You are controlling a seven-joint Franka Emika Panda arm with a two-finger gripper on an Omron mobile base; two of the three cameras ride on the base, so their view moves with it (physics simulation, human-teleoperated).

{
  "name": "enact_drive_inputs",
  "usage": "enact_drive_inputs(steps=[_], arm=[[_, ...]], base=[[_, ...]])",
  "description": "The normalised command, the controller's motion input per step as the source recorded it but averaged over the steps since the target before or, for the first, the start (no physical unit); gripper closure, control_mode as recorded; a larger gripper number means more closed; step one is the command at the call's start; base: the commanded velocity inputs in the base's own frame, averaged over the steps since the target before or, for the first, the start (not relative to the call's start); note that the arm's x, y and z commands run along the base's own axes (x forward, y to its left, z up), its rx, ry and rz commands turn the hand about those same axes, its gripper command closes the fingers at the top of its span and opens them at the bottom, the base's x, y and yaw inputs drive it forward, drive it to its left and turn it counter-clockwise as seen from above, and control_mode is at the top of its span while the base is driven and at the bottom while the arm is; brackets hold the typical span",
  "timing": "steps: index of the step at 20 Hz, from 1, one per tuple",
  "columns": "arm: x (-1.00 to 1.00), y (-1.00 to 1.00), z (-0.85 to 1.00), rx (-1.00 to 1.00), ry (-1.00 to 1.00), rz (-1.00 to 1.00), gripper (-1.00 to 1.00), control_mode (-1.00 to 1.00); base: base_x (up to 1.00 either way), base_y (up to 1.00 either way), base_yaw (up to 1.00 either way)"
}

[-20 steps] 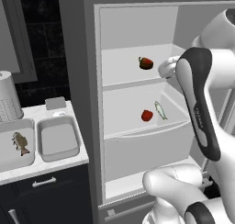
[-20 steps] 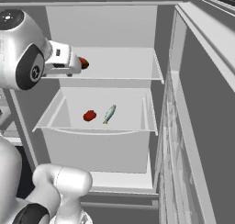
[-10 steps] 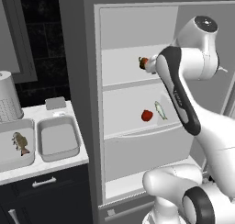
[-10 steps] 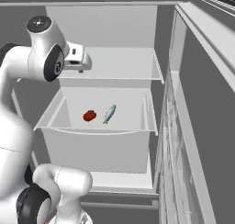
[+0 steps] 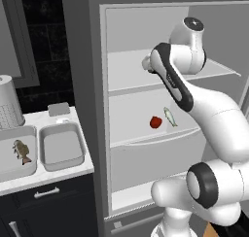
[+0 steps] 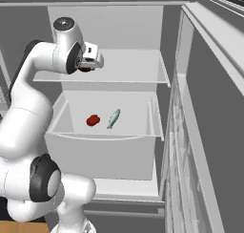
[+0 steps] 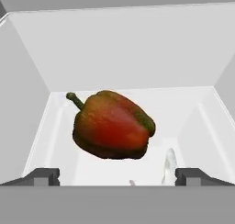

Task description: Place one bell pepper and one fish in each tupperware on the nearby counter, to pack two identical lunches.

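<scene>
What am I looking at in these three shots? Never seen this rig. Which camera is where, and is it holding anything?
It is a simulated kitchen with a white robot arm on a driving base, reaching into an open fridge. Two cameras ride on the base behind the arm, one to its left and one to its right. The third sits on the hand and looks along the gripper.

The hand camera shows a red bell pepper on the upper shelf, right ahead and between the spread fingertips. The jaws are open, so nothing is held yet.

On the lower shelf lie a second pepper and a silver fish.

In the left base view, the counter beside the fridge carries two grey tupperwares: one holds a brownish fish, the other holds nothing.
</scene>
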Motion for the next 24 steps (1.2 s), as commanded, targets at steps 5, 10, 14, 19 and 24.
enact_drive_inputs(steps=[5,10,14,19,24], arm=[[0.74,0.07,-0.31,0.00,0.02,0.00,-1.00,-1.00],[0.55,0.00,-0.18,0.00,0.00,0.00,-1.00,-1.00],[0.03,0.16,-0.54,-0.04,-0.01,0.00,1.00,-1.00],[-0.47,0.19,-0.95,-0.10,-0.04,0.00,1.00,-1.00],[-0.52,-0.01,-0.27,-0.01,-0.25,0.00,1.00,-1.00]], base=[[0.00,0.00,0.00],[0.00,0.00,0.00],[0.00,0.00,0.00],[0.00,0.00,0.00],[0.00,0.00,0.00]])
